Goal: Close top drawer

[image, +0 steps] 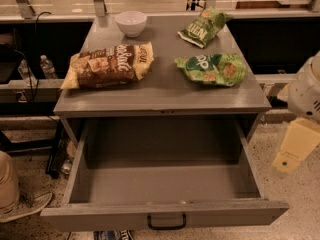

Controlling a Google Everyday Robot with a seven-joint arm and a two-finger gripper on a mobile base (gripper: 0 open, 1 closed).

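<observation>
The top drawer of the grey cabinet is pulled wide open toward me, and its inside is empty. Its plain front runs along the bottom of the view with a small black loop handle at centre. The lower drawers are hidden under it. My arm hangs at the right edge, and its cream-coloured gripper points down beside the drawer's right side, apart from it.
On the cabinet top lie a brown chip bag, two green snack bags and a white bowl. A counter edge runs behind. A person's shoe is at the left. Water bottles stand under the counter.
</observation>
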